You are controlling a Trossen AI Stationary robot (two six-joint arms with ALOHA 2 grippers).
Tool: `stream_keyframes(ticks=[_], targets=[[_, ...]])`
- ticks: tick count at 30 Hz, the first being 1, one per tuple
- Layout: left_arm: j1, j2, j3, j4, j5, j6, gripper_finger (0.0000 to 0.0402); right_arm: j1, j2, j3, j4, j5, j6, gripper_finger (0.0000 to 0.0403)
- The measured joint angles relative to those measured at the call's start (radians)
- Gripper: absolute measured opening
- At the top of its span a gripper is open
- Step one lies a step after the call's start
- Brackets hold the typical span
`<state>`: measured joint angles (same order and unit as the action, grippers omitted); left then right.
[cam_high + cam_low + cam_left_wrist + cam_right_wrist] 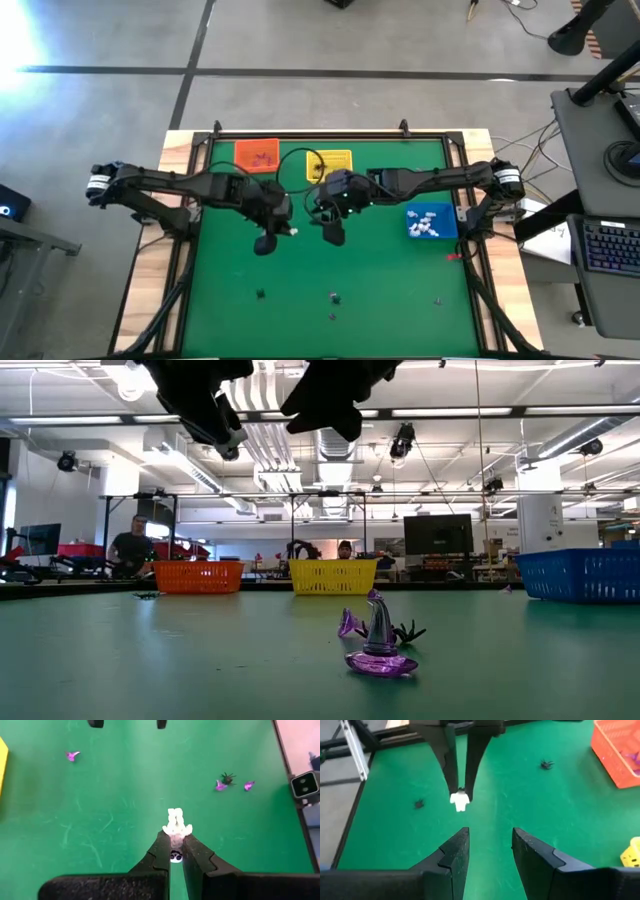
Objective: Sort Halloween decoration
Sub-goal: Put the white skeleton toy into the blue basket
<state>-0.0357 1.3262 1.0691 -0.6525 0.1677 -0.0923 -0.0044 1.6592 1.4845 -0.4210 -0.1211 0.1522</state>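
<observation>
My left gripper point(280, 236) hangs above the middle of the green table, shut on a small white trinket point(176, 821); the right wrist view also shows the trinket point(460, 801). My right gripper point(490, 837) hovers just to its right, open, with nothing between its fingers. Loose decorations lie on the mat near the front edge: a purple witch hat point(380, 651), a black spider point(409, 631) and a few more small pieces point(333, 298). White trinkets point(428, 224) lie in the blue basket point(412, 212). My left gripper pinches the white trinket between its two fingertips point(161, 842). One end point(175, 820) sticks out past the tips, and a round white bit with dark spots point(175, 856) shows in the gap farther back. The fingers slant down. The trinket is lifted clear of the table.
An orange basket point(257, 155) and a yellow basket point(331, 164) stand along the far edge, the blue basket at the right. Black rails frame the mat. Open green mat lies below both grippers. People sit at desks beyond the table in the low view.
</observation>
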Motion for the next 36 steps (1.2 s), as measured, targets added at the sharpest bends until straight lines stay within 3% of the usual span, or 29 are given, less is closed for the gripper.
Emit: stream_keyframes(ticks=[16, 36], targets=[[0.073, 0.003, 0.0, 0.042, 0.0, 0.161, 0.0, 0.019, 0.026, 0.0, 0.098, 0.046, 0.086, 0.0139], [0.111, 0.003, 0.0, 0.142, 0.0, 0.19, 0.0, 0.019, 0.027, 0.0, 0.097, 0.088, 0.127, 0.0139]])
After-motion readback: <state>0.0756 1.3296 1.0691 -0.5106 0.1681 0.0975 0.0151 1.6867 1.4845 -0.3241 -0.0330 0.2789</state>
